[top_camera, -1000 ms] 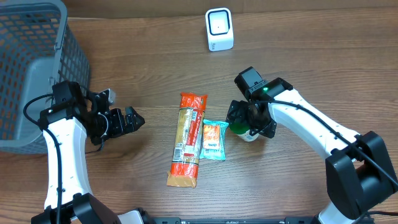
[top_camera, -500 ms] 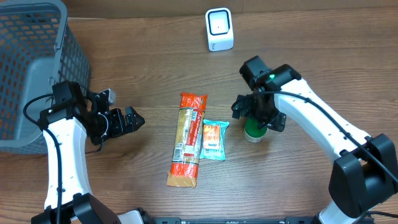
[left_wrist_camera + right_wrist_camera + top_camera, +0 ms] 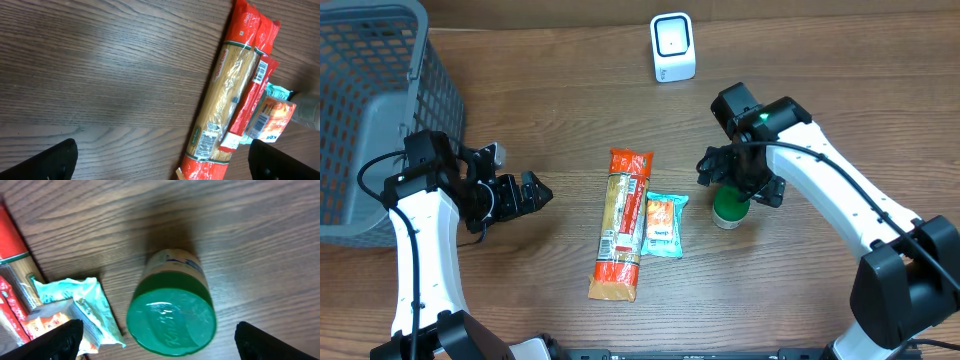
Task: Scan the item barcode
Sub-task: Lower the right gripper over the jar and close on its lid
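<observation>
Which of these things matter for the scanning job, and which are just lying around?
Probably for the job:
green-lidded jar, under the open right hand
white barcode scanner

Lying about for now:
spaghetti pack
slim red packet
teal snack packet
grey basket

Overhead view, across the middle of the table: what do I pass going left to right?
grey basket → left gripper → spaghetti pack → slim red packet → teal snack packet → green-lidded jar

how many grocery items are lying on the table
4: a long pasta pack at centre, a slim red packet on it, a small teal packet against its right side, a green-lidded jar right of that. Basket partly cropped.
</observation>
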Available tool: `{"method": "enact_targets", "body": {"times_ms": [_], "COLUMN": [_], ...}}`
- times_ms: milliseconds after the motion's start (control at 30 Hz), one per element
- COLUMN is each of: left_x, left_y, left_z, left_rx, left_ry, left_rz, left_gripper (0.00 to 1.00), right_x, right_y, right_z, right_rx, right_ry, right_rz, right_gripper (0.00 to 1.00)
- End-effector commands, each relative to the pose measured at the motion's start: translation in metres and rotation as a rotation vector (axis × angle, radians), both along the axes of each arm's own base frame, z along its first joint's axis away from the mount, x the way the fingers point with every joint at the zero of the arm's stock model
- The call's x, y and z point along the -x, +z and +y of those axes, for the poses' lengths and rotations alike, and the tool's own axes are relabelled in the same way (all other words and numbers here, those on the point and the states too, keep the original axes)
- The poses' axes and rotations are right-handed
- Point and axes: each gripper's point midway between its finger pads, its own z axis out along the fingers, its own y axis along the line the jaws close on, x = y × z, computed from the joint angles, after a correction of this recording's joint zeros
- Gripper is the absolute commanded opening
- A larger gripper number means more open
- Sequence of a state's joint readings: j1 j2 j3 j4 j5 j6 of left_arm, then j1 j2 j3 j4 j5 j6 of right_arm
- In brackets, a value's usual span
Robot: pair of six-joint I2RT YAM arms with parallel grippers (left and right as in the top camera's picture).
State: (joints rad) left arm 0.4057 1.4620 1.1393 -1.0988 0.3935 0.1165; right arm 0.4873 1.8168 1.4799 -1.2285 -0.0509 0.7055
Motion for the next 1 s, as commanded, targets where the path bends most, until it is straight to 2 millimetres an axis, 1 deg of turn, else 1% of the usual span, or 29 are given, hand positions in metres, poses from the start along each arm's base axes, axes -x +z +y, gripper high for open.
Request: {"method": "enact_targets", "body": {"times_ms": [0,233,333,567,833,967], "left_x": [-0.001,-0.001,-0.001,-0.001,-0.001,-0.001], "left_y": [0.000,0.000,0.000,0.000,0.000,0.000], "left_z": [-0.004,-0.004,-0.004,-0.004,-0.004,-0.004], "left_rx": [0.007,0.007,0.007,0.007,0.007,0.007], "left_ry": [-0.037,-0.037,-0.037,-0.037,-0.037,-0.037], "left_rz": [-0.011,-0.011,-0.011,-0.011,-0.011,-0.011], "left_gripper": [1.00,0.99,1.00,1.00,1.00,0.99], "right_x": [0.004,0.008,0.008,0.015,0.021,0.021], "right_y": [-0.003,-0.023,-0.030,-0.040,-0.060,-0.066], "right_z": [0.002,-0.013,-0.012,-0.010,-0.010,-0.005], "right_rx": [0.026,0.109,0.103,0.087,0.076,0.060], "right_ry": [0.032,0.034,0.034,0.041,0.046,0.094], "right_rz": [-0.022,-0.030,-0.036,-0.016,-0.012,-0.030], "right_gripper": [1.00,1.00,1.00,1.00,1.00,1.00]}}
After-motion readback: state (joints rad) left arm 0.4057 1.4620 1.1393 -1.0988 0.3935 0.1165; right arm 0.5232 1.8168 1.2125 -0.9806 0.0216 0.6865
